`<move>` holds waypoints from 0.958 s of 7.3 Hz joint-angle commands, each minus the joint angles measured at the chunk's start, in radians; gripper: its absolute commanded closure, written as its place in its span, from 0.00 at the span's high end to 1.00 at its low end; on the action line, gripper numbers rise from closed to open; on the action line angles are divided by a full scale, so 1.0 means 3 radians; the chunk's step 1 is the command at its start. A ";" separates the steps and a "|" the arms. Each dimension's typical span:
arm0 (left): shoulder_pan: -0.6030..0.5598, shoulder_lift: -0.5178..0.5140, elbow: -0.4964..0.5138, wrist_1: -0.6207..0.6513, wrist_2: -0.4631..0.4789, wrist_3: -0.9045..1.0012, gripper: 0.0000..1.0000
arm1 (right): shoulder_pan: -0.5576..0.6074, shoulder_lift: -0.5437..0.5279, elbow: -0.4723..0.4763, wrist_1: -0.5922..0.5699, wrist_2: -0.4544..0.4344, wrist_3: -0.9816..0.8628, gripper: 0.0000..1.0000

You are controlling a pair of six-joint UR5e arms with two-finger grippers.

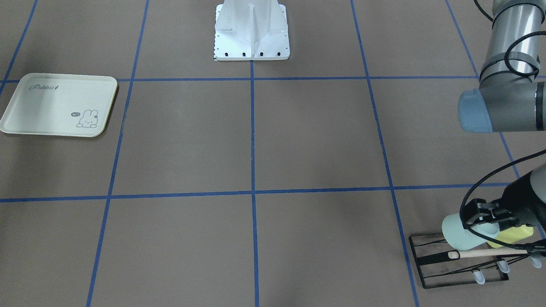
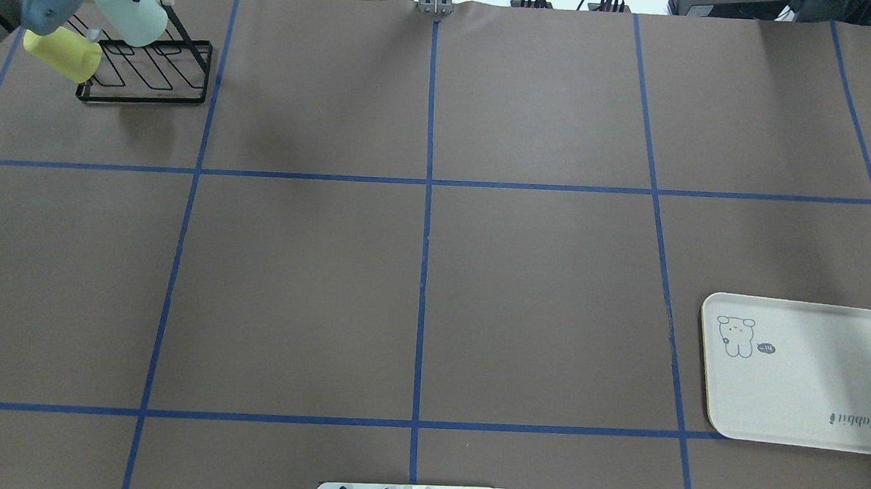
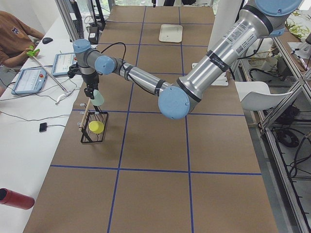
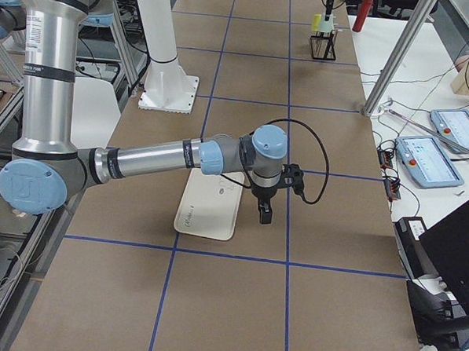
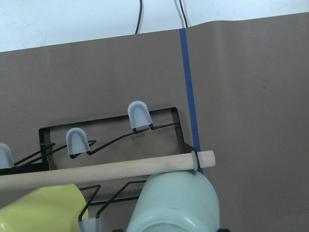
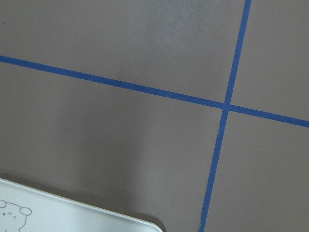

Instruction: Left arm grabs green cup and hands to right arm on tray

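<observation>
The pale mint-green cup [image 1: 460,234] is tilted over a black wire rack [image 1: 456,266] at the table's far left corner. My left gripper [image 1: 480,217] is shut on the cup near its base. The cup also shows in the overhead view [image 2: 131,18] and fills the lower edge of the left wrist view [image 5: 174,203]. The cream rabbit tray [image 2: 804,385] lies near the right edge of the table. My right gripper [image 4: 262,212] hangs beside the tray [image 4: 209,206], seen only from the side. I cannot tell if it is open or shut.
A yellow-green cup [image 2: 61,53] rests on the rack beside the green one. A wooden rod [image 5: 106,169] runs along the rack, just under the green cup. The robot's white base [image 1: 251,30] stands at the middle of the near edge. Blue tape lines cross the brown table.
</observation>
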 commanded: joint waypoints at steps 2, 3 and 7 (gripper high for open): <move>0.0009 0.0043 -0.0672 0.0499 -0.0015 -0.0055 0.00 | -0.0017 0.0039 0.0010 0.0005 0.0024 0.0000 1.00; 0.0019 0.0043 -0.0846 0.0551 -0.0269 -0.0298 0.00 | -0.0022 0.0045 0.0000 0.0096 0.0151 0.0005 1.00; 0.0065 0.0038 -0.1430 0.0480 -0.1302 -0.1402 0.00 | -0.0023 0.0090 -0.0010 0.0840 0.0816 0.0762 1.00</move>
